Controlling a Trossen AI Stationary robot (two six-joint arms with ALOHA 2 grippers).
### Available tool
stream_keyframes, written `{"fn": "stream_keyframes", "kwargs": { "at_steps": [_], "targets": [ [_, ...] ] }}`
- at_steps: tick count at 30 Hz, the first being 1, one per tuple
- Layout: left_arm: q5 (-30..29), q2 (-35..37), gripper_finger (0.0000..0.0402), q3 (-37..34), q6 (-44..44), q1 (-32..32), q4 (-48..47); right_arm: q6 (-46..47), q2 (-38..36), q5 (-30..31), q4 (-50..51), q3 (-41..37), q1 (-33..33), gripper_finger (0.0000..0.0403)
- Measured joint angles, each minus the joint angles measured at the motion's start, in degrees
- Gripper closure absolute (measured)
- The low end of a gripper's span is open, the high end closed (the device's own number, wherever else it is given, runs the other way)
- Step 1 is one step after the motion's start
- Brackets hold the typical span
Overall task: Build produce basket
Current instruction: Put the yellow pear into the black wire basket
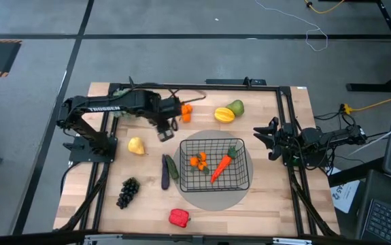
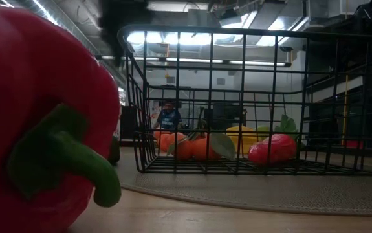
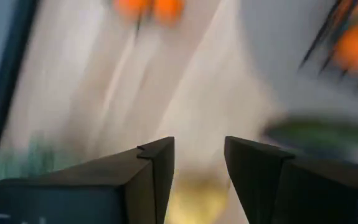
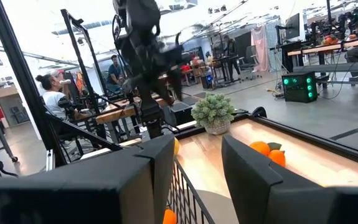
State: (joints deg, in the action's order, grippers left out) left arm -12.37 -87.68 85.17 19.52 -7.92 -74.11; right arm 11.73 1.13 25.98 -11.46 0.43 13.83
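The black wire basket stands on a grey round disc and holds an orange cluster and a carrot. On the table lie an orange cluster, a yellow fruit, a green fruit, a yellow pear, an eggplant, a cucumber, grapes and a red pepper. My left gripper hovers open and empty above the table, left of the basket's far left corner; its fingers hold nothing. My right gripper waits open at the right edge.
The grey disc lies under the basket. A small potted plant stands at the table's far left corner. The red pepper fills the low view's left. People sit beyond the table. Bare wood lies at the near right.
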Motion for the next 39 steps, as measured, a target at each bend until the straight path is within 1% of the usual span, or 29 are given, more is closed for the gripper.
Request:
{"fn": "stream_keyframes", "kwargs": {
  "at_steps": [2,3,5,7,10,12,17,20,23,26,30,33,39],
  "targets": [
    [2.59,0.00,0.0273,0.00,5.23,1.12,-8.90,-0.02,0.00,0.96,-0.04,-0.02,-0.01,0.0272],
    [5.08,0.00,0.0273,-0.02,8.15,1.80,-12.45,-0.02,0.00,1.45,-0.18,-0.02,-0.01,0.0272],
    [10.17,0.05,0.0273,-0.91,14.42,3.41,-16.44,0.00,0.00,2.69,-0.25,-0.02,-0.01,0.0272],
    [14.12,0.19,0.0273,-3.18,17.89,4.86,-14.97,0.00,0.00,2.99,-0.26,-0.01,-0.01,0.0272],
    [15.92,1.83,0.0273,-7.43,21.38,7.11,-14.97,0.00,0.00,2.97,-0.26,-0.02,0.01,0.0272],
    [17.31,1.67,0.0273,-11.57,23.89,8.44,-15.41,0.00,0.00,2.97,-0.24,-0.01,0.00,0.0272],
    [26.04,1.53,0.0273,-22.91,32.59,11.06,-15.37,1.10,0.00,2.93,-0.22,0.00,-0.01,0.0272],
    [28.71,1.58,0.0273,-28.39,34.44,12.02,-14.07,1.19,0.00,2.93,0.13,-0.01,-0.01,0.0272],
    [27.21,1.51,0.0273,-33.51,34.53,11.55,-8.06,-0.04,0.00,2.93,0.12,-0.02,-0.01,0.0272],
    [20.58,1.51,0.0273,-38.66,35.17,10.76,-3.02,-0.02,0.00,2.93,0.13,-0.02,-0.01,0.0272],
    [17.46,1.22,0.0273,-44.01,35.50,9.98,3.57,-0.02,0.00,2.93,0.04,0.00,-0.01,0.0272],
    [12.20,1.22,0.0273,-45.85,35.60,9.79,5.38,-0.07,-0.02,2.95,0.04,-0.01,-0.01,0.0272],
    [1.29,1.22,0.0273,-45.34,35.29,9.79,8.34,-0.22,-0.02,2.97,-0.09,-0.02,-0.04,0.0272]
  ]
}}
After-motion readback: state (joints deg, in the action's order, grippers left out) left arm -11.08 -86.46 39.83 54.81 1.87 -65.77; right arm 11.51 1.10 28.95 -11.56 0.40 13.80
